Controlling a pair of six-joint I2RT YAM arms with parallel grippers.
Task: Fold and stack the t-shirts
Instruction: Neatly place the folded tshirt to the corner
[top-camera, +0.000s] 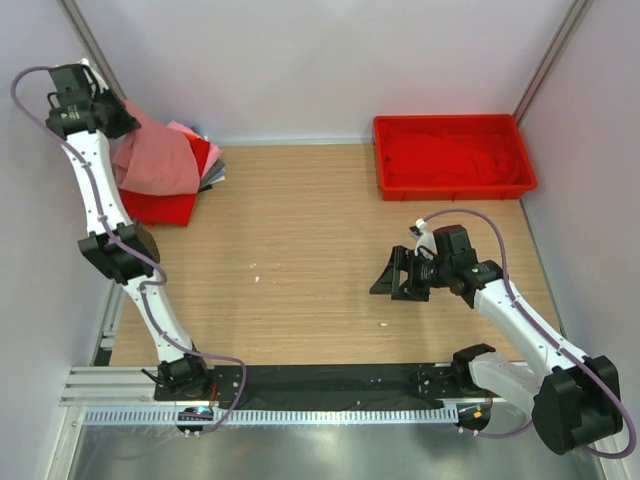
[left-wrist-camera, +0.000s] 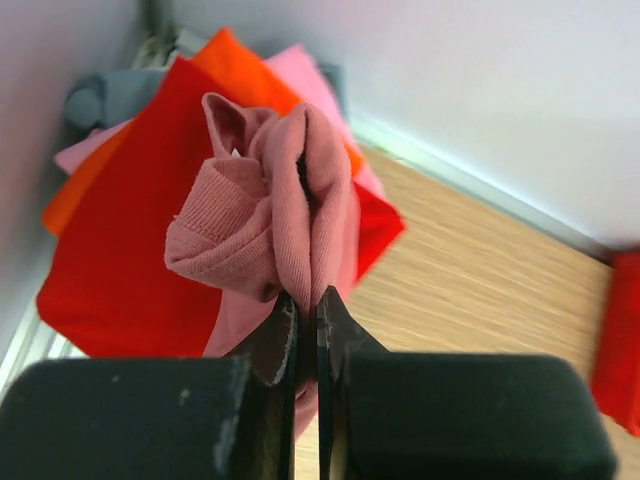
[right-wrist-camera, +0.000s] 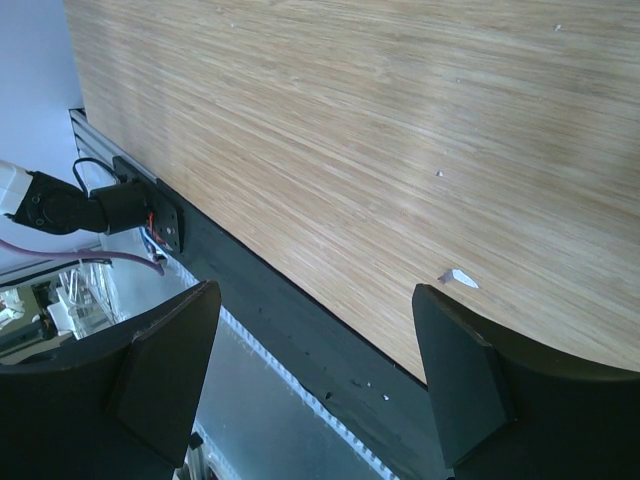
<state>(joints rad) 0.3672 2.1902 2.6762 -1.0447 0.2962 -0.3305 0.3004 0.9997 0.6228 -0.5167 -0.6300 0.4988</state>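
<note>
Left wrist view: the left gripper (left-wrist-camera: 308, 305) has its fingers pinched tight on a bunched fold of the salmon-pink t-shirt (left-wrist-camera: 265, 225). Behind it lies the folded stack (left-wrist-camera: 120, 260), red on top with orange, pink and grey edges peeking out. Top external adds the where: that pile sits in the far-left corner of the table (top-camera: 300, 230), the salmon cloth draped over it. The right gripper (top-camera: 392, 278) hangs over the wood at mid-right, jaws spread wide.
</note>
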